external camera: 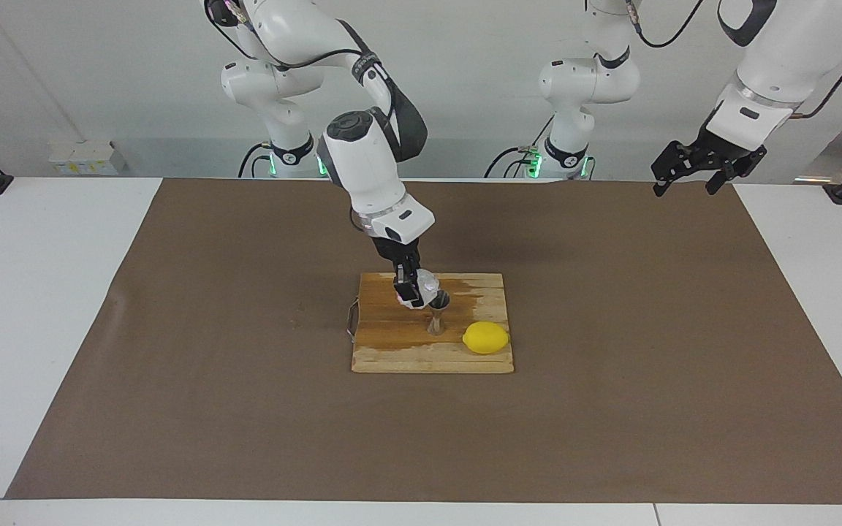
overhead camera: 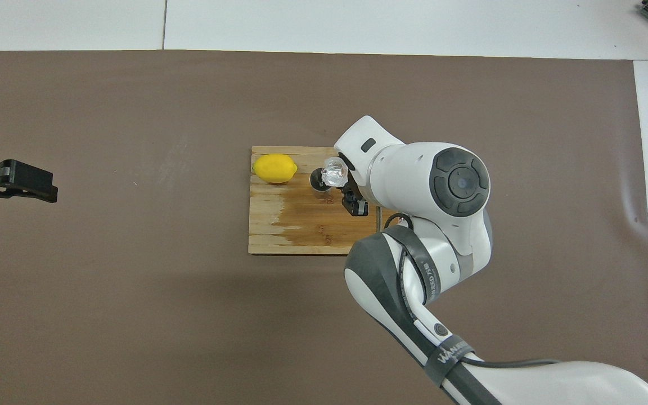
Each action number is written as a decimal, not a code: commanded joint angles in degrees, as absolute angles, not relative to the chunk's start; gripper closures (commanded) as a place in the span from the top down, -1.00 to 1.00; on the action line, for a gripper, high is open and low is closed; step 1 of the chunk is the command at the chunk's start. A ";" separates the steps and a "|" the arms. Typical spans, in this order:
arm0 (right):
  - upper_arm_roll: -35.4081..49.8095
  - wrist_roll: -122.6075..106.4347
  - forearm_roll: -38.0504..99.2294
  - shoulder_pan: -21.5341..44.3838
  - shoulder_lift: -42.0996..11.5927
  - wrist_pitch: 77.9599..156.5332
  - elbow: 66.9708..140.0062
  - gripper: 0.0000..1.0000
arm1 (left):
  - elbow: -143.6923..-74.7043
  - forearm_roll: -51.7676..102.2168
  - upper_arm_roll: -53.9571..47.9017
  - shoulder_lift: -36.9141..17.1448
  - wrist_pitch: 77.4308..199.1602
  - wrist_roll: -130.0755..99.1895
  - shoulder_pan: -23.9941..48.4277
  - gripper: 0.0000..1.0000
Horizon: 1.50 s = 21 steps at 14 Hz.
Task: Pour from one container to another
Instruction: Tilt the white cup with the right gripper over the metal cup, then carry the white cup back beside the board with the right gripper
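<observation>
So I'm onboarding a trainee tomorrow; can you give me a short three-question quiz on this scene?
1. True or false: the cup is tilted over the jigger.
2. Which hand holds the cup: A) left hand B) right hand?
3. What yellow thing lies on the board beside the jigger?

Key: 1 true. 2 B; the left hand waits raised at its own end of the table. 3 the lemon.

Facing view high, overhead steep — opposed
</observation>
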State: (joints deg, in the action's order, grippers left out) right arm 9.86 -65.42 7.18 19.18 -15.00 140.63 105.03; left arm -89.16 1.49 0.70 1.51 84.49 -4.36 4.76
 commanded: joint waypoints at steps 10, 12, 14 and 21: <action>9.93 -64.77 -1.41 19.69 -15.64 140.89 104.59 -1.00 | -89.56 1.23 0.62 1.76 84.55 -3.78 4.48 1.00; 9.93 -64.95 -1.14 19.25 -15.73 141.06 104.50 -1.00 | -89.56 1.23 0.62 1.76 84.55 -3.78 4.39 1.00; 10.11 -65.82 0.08 18.37 -15.73 141.15 104.50 -1.00 | -89.56 1.23 0.62 1.76 84.55 -3.78 4.48 1.00; 10.20 -84.87 29.58 13.46 -13.98 138.44 105.03 -1.00 | -89.56 1.23 0.62 1.76 84.55 -3.78 4.39 1.00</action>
